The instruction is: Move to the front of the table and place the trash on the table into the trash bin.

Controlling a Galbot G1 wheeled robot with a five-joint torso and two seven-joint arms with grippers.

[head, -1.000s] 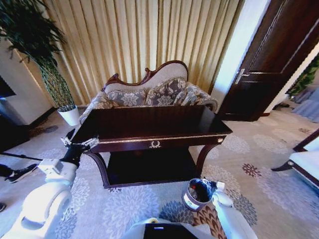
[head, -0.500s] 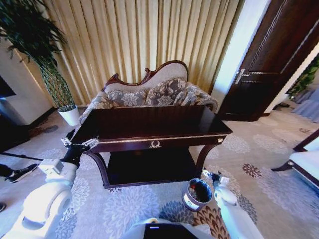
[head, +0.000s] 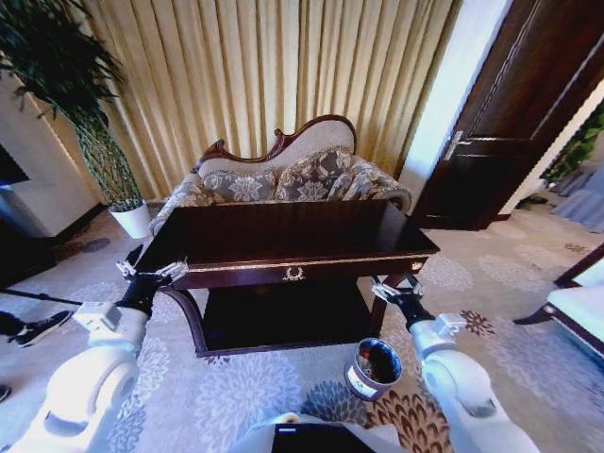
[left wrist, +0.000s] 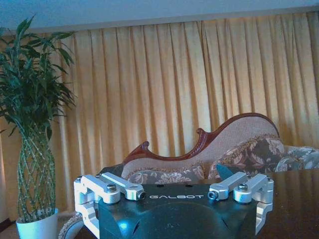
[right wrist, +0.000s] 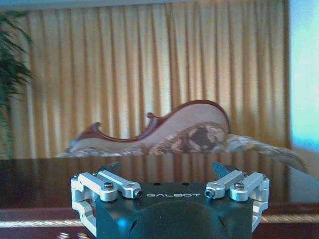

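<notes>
The dark glossy table with gold trim stands straight ahead, its top bare and reflective. The trash is out of view. The small round brown trash bin with black liner sits upright on the carpet by the table's front right leg. My left gripper is open and empty at the table's front left corner. My right gripper is open and empty at the front right corner, above and just behind the bin. In the wrist views, the left gripper and right gripper both face the tabletop and sofa with fingers spread wide.
A carved floral sofa sits behind the table before gold curtains. A potted plant in a white pot is at the back left. A dark door and a white-cushioned bench are to the right. A person's shoe rests at the far left.
My right gripper has risen from over the trash bin up to the table's front right corner. The bin, left arm and camera have stayed put.
</notes>
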